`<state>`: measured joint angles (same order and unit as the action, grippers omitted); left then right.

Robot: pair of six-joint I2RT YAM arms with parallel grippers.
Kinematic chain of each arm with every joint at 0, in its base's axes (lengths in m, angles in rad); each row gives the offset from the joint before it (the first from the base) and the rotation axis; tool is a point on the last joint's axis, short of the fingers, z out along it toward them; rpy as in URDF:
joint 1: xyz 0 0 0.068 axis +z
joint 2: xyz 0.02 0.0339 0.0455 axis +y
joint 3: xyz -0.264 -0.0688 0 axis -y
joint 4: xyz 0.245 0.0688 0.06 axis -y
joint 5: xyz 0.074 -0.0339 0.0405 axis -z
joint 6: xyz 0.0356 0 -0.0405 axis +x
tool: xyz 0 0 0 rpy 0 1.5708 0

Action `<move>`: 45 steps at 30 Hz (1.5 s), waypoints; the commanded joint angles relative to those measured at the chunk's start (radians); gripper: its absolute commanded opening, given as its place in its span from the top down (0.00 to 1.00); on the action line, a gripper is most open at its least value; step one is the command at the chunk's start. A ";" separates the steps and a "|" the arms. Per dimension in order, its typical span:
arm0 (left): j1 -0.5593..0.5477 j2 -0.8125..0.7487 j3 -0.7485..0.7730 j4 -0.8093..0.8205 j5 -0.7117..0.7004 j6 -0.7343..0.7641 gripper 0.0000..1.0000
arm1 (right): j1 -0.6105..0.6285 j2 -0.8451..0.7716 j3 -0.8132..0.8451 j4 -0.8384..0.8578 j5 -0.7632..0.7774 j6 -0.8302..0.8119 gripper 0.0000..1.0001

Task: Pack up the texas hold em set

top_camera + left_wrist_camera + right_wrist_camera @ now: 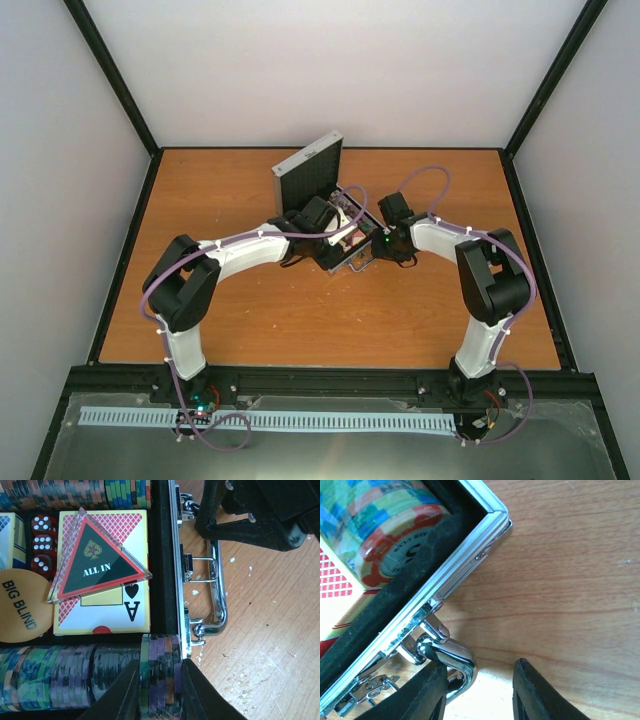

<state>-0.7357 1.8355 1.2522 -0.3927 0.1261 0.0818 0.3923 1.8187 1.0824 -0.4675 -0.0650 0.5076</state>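
An open silver case (312,172) sits on the table (300,320), lid upright. The left gripper (161,692) grasps a few poker chips (160,662) at the row's end against the case wall, beside a card box (137,617) topped by a triangular token (95,562). The right gripper (480,695) gapes outside, one finger against the metal handle (462,662).

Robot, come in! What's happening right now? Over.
Left gripper clamped on chip stack in case. Right gripper open beside handle. Lid up. Nothing blocking.
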 commanded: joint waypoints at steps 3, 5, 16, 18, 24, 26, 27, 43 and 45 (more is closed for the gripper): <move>0.007 -0.024 0.034 -0.041 0.054 0.003 0.99 | -0.007 0.037 0.002 -0.014 0.035 -0.041 0.65; 0.007 -0.019 0.033 -0.043 0.057 0.006 0.99 | -0.008 0.044 0.001 -0.013 0.034 -0.043 0.66; 0.006 -0.025 0.069 -0.039 0.047 -0.002 0.99 | -0.008 0.061 -0.003 -0.013 0.038 -0.053 0.73; 0.006 -0.025 0.074 -0.040 0.068 -0.005 0.99 | -0.007 0.063 -0.003 -0.012 0.037 -0.054 0.73; 0.005 -0.010 0.058 -0.043 0.015 0.001 0.99 | -0.007 0.063 -0.003 -0.012 0.034 -0.056 0.74; 0.007 -0.010 0.049 -0.041 -0.006 0.007 0.99 | -0.007 0.062 -0.004 -0.014 0.034 -0.058 0.74; 0.008 -0.007 0.046 -0.040 -0.007 0.008 0.99 | -0.007 0.062 -0.004 -0.014 0.036 -0.058 0.74; 0.010 0.018 0.031 -0.040 0.071 0.016 0.99 | -0.008 0.065 -0.009 -0.015 0.039 -0.060 0.74; 0.011 0.027 0.031 -0.042 0.046 0.016 0.99 | -0.007 0.063 -0.009 -0.015 0.040 -0.061 0.74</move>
<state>-0.7349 1.8404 1.2778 -0.4355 0.1802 0.0814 0.3931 1.8332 1.0878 -0.4522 -0.0780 0.4522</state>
